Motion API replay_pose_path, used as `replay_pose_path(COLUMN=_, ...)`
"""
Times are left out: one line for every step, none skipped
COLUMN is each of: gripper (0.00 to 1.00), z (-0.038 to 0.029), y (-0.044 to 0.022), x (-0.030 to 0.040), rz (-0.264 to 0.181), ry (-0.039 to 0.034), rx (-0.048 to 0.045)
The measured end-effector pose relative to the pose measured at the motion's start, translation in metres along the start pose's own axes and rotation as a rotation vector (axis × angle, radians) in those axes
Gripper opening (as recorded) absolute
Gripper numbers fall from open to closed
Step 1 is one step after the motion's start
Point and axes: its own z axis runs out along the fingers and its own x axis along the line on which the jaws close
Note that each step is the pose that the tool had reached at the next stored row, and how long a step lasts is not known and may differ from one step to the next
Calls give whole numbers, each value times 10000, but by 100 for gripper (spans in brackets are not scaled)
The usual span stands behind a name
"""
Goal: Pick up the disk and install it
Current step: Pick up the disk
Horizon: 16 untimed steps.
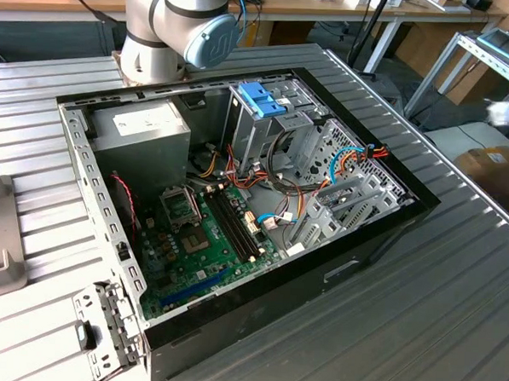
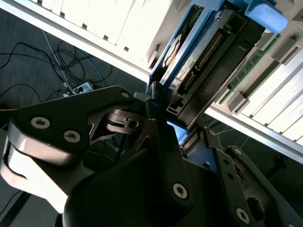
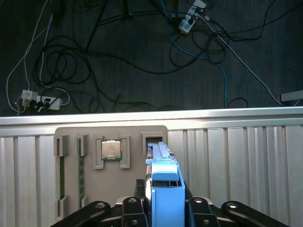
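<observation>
- The gripper (image 3: 164, 203) has its fingers (image 2: 163, 146) closed on the disk (image 3: 163, 170), one on each flat face. The disk stands on its thin edge between them.
- The disk's short width runs straight out from the fingers, away from the wrist. They hold its upper long side, and the lower long side points at the grey parts tray (image 3: 132, 135).
- That lower side is lifted clear above the tray's upright slot (image 3: 154, 138).
- Just beside the disk in the tray lie a processor chip (image 3: 111, 150) and memory sticks (image 3: 61, 175), all apart from the gripper.
- In the exterior view the open computer case (image 1: 380, 240) lies on the table. Its drive cage (image 1: 253, 131), topped by a blue latch (image 1: 264, 97), stands at the far side near the arm (image 1: 186, 25).
- Judged from this, the grasp is made and the install is not yet done.
</observation>
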Motion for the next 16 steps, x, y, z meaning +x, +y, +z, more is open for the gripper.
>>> replay_pose_path(gripper=37, z=-7, y=0, x=0, rz=0, ry=0, rx=-1)
replay_pose_path(gripper=37, z=-12, y=0, x=0, rz=0, ry=0, rx=0)
replay_pose_path(gripper=37, z=-16, y=1, x=0, rz=0, ry=0, rx=1)
replay_pose_path(gripper=37, z=-21, y=1, x=-1, rz=0, ry=0, rx=0)
replay_pose_path(gripper=37, z=-32, y=1, x=-1, rz=0, ry=0, rx=0)
replay_pose_path(gripper=37, z=-37, y=1, x=-1, rz=0, ry=0, rx=0)
replay_pose_path(gripper=37, z=-42, y=2, x=-1, rz=0, ry=0, rx=0)
replay_pose_path(gripper=37, z=-46, y=2, x=-1, rz=0, ry=0, rx=0)
replay_pose_path(gripper=37, z=-50, y=2, x=-1, rz=0, ry=0, rx=1)
replay_pose_path(gripper=37, z=-56, y=2, x=-1, rz=-2, ry=0, rx=1)
replay_pose_path(gripper=37, z=-61, y=2, x=-2, rz=-2, ry=0, rx=0)
replay_pose_path(gripper=37, z=-67, y=3, x=-2, rz=0, ry=0, rx=0)
replay_pose_path(gripper=37, z=-71, y=3, x=-2, rz=1, ry=0, rx=1)
replay_pose_path(gripper=37, z=-76, y=3, x=-2, rz=0, ry=0, rx=1)
replay_pose_path(gripper=37, z=-81, y=3, x=-2, rz=0, ry=0, rx=1)
replay_pose_path(gripper=37, z=-86, y=4, x=-2, rz=0, ry=0, rx=0)
